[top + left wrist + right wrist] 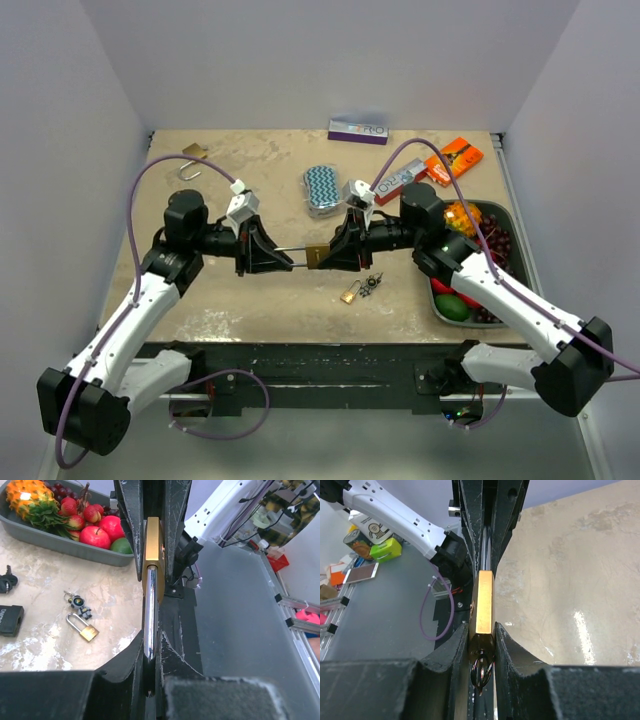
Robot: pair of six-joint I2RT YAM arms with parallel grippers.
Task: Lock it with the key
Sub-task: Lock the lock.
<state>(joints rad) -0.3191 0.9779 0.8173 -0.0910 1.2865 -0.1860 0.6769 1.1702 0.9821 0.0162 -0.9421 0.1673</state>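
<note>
A brass padlock (316, 256) with a long chrome shackle (292, 250) hangs in the air between my two grippers, above the table's middle. My left gripper (284, 256) is shut on the shackle (150, 615), with the brass body (152, 550) beyond its fingertips. My right gripper (328, 254) is shut on the body's base (484, 602). The key's ring (481, 672) hangs between the jaws. In the wrist views the left gripper (150, 652) and the right gripper (482, 632) face each other along the lock.
A small brass padlock (350, 294) and a key bunch (372, 284) lie on the table below the grippers. A grey tray (497, 206) of fruit stands at the right. A blue patterned pouch (323, 188), a purple box (358, 130) and orange packs (460, 157) lie further back.
</note>
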